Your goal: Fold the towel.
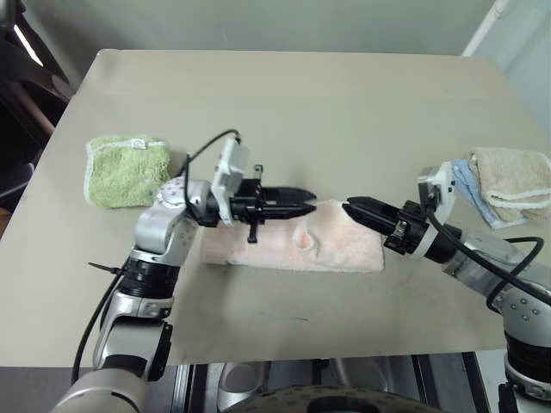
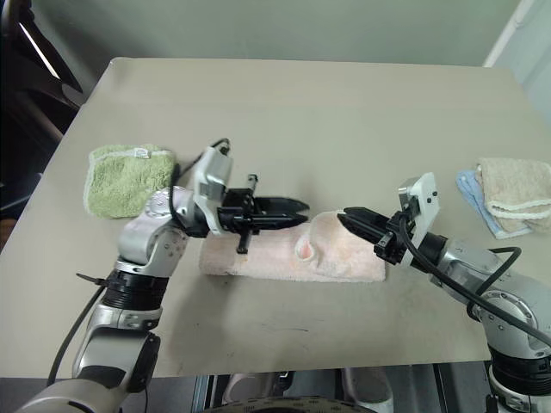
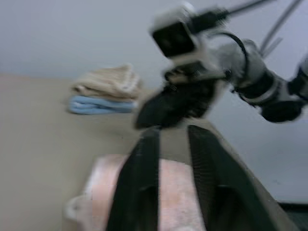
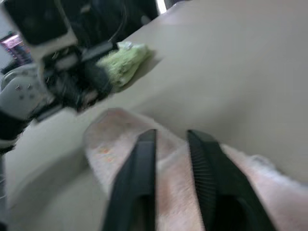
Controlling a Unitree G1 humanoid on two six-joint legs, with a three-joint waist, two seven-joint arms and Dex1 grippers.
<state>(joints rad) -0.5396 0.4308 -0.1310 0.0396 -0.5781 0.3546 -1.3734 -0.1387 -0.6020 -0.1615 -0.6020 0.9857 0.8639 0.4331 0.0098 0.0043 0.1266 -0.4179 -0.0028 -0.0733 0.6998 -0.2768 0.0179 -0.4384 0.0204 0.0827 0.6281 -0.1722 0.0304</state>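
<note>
Lying folded into long pink strip, towel [image 1: 293, 245] on table [image 1: 344, 112]; both jaws open, empty, above it.

I think I am working in a plain test room. I see a bare tan desk [image 1: 344, 112], flat pale walls [image 1: 258, 21], and small folded cloths [image 1: 508, 185] set out for practice.

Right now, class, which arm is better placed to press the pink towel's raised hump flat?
Probably the left: its pincer hovers right beside the hump on the towel; the right pincer points at the far edge.
</note>
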